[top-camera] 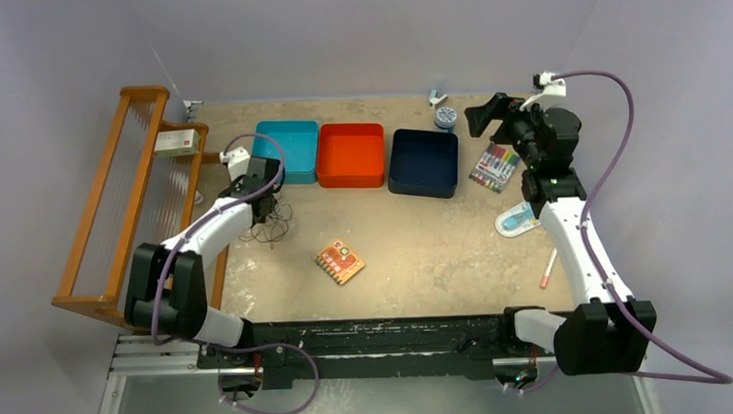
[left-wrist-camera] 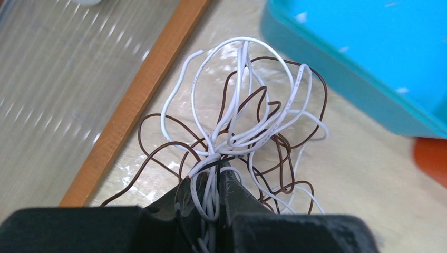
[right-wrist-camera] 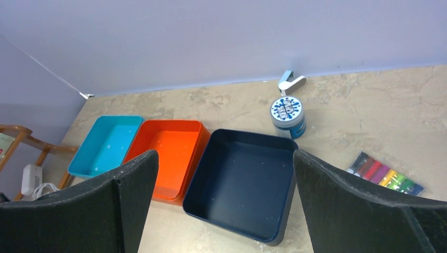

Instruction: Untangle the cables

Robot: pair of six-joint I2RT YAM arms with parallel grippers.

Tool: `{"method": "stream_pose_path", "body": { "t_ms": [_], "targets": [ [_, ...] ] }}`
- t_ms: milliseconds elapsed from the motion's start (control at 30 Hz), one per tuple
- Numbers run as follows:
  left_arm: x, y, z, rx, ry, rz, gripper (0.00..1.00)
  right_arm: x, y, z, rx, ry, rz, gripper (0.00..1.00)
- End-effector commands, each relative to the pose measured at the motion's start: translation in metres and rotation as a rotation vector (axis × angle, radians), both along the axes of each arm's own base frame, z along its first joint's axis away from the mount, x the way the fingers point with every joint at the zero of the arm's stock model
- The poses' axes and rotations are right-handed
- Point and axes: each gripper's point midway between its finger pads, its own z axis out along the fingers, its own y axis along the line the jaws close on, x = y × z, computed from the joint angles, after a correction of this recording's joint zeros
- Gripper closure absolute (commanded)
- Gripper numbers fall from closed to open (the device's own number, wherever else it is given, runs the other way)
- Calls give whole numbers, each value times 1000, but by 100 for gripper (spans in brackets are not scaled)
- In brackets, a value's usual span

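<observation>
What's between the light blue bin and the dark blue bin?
The orange bin sits between them, shown in the overhead and right wrist views.

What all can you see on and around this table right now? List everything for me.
teal bin: one, teal, back left
orange bin: one, orange, back middle
navy bin: one, dark blue, right of the orange bin
cables: several in one tangle, white and dark brown, beside the teal bin
wooden rack: one, brown, left edge
small box: one, white and red, on the rack
jar: one, blue-and-white lid, behind the navy bin
marker pack: one, multicoloured, back right
spiral notebook: one, orange, centre
packet: one, blue and white, right side
pen: one, white and red, right edge
left gripper: shut on the cables
right gripper: open, raised, holding nothing
</observation>
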Motion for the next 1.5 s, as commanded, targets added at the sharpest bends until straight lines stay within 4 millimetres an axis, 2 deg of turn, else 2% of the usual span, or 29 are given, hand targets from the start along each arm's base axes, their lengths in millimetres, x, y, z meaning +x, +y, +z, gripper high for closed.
{"method": "stream_pose_path", "body": {
  "t_ms": [0, 233, 400, 633, 800, 867, 1000, 1100, 1167, 1300, 1467],
  "targets": [
    [17, -27, 59, 25, -125, -96, 100, -3, -5, 30, 19, -95, -28, 2],
    [22, -98, 101, -105, -231, -333, 100, -12, -9, 38, 26, -121, -52, 2],
    [7, -153, 120, -153, -275, -562, 100, -18, -12, 42, 32, -133, -71, 2],
    [-22, -243, 119, -236, -293, -874, 100, -24, -7, 41, 92, -135, -57, 1],
    [-41, -314, 108, -288, -294, -1060, 100, -27, -11, 42, 102, -134, -85, 1],
    [-45, -332, 100, -303, -285, -1105, 100, -28, -15, 44, 101, -138, -105, 1],
    [-44, -344, 78, -308, -258, -1134, 100, -29, -19, 24, 100, -93, -133, 1],
    [-40, -343, 71, -289, -264, -1125, 80, -28, -19, 5, 121, -44, -141, 2],
    [-36, -341, 75, -269, -279, -1110, 70, -28, -20, -6, 136, -30, -150, 3],
    [-28, -330, 90, -218, -318, -1072, 58, -31, -15, -16, 86, -6, -109, 1],
    [-19, -306, 96, -188, -322, -1010, 54, -34, -11, -21, 29, -3, -69, 1]
  ]
}}
